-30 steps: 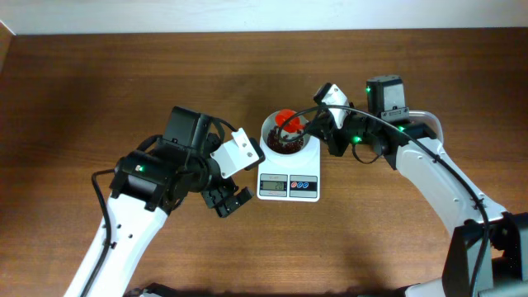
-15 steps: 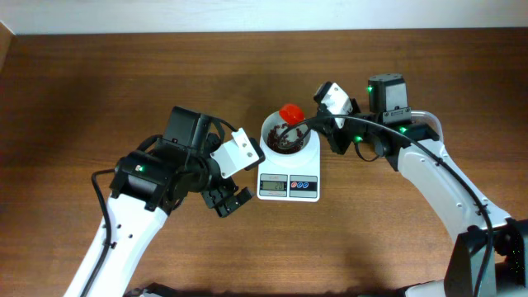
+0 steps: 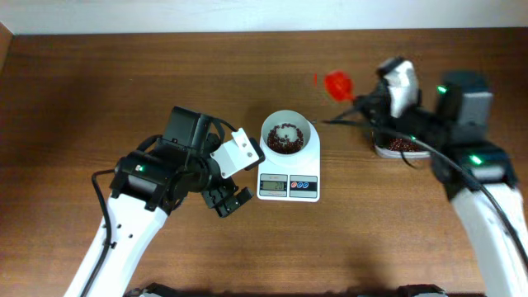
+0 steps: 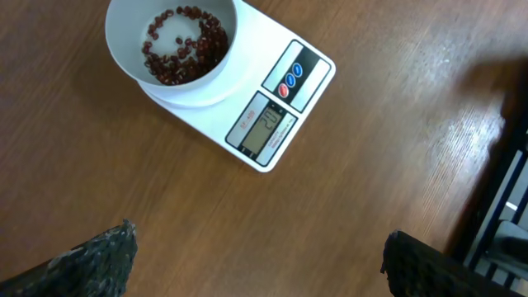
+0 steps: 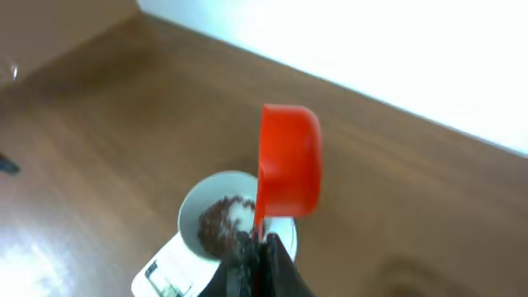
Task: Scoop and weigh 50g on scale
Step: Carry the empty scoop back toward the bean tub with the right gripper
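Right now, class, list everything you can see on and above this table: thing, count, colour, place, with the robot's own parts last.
table: one, brown wood, under everything.
scale: one, white, middle of the table.
bowl: one, white, standing on the scale.
red beans: a shallow layer, dark red, inside the bowl.
tub: one, clear with dark red beans in it, right of the scale, partly hidden under the right arm.
scoop: one, red, in the air between bowl and tub.
left gripper: one, black, open and empty, left of the scale.
right gripper: one, black, shut on the scoop's handle.
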`<move>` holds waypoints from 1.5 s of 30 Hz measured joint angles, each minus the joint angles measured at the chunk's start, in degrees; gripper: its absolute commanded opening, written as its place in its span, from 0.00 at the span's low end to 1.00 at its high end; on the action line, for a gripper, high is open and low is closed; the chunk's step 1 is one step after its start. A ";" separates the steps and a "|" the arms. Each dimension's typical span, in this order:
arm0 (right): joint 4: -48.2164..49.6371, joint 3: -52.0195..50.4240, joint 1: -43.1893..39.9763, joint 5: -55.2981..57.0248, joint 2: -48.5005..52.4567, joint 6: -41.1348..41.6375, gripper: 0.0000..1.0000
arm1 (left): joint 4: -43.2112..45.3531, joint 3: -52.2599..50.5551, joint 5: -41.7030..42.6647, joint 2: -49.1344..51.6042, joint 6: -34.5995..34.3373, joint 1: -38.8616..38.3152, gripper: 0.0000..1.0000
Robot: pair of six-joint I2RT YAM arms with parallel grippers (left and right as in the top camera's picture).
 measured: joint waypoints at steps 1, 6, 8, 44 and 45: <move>-3.17 0.11 -1.16 -0.04 -1.64 0.61 0.04 | 0.00 0.00 0.00 -0.04 0.00 0.00 0.99; -20.35 0.31 -2.19 0.13 -4.37 2.21 0.04 | 0.00 0.00 0.00 -0.07 0.00 0.00 0.99; -25.64 0.31 -2.19 0.09 -4.46 2.36 0.04 | 0.04 0.00 0.00 -0.07 0.00 -0.02 0.99; -30.84 0.31 -2.19 -5.11 -4.46 8.52 0.04 | 0.02 0.00 0.02 -0.07 0.00 -0.02 0.99; -29.97 0.31 -2.19 -5.11 -4.46 9.35 0.04 | 0.04 0.00 0.00 -0.07 0.00 -0.02 0.99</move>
